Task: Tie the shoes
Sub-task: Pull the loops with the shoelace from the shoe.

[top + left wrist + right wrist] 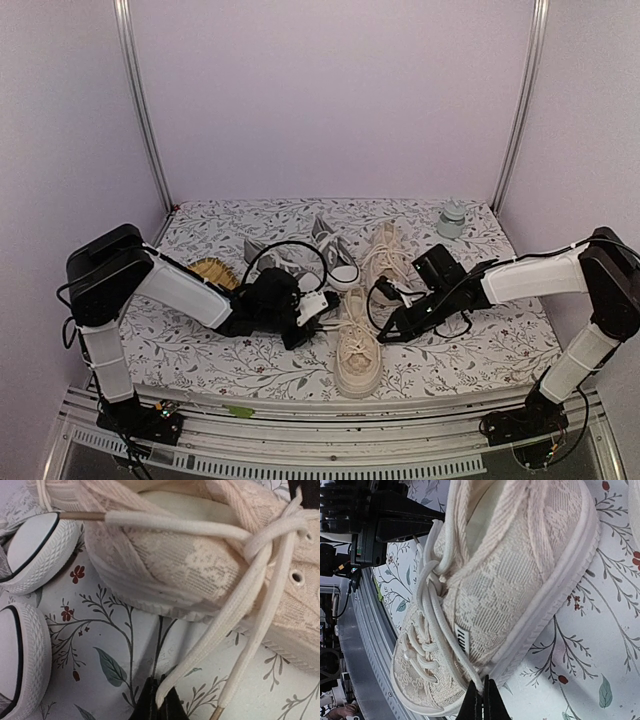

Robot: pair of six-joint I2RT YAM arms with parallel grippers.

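Black left claw (160, 705) and right claw (481, 702) are each clenched on a flat cream lace (200, 650) of the cream lace-textured canvas sneaker (357, 350), which sits at the middle of the near edge of the floral-print bench (200, 350). The first crossing looks made. Next, I judge, they draw the ends apart, then form loops. Lilac walls (330, 100) enclose it.

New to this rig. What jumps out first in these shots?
Both arms converge on the cream shoe at the table's front centre, its toe toward the near edge. The left hand and the right hand are each shut on a lace, pulled out to either side. Behind it sit the grey pair and the second cream shoe.
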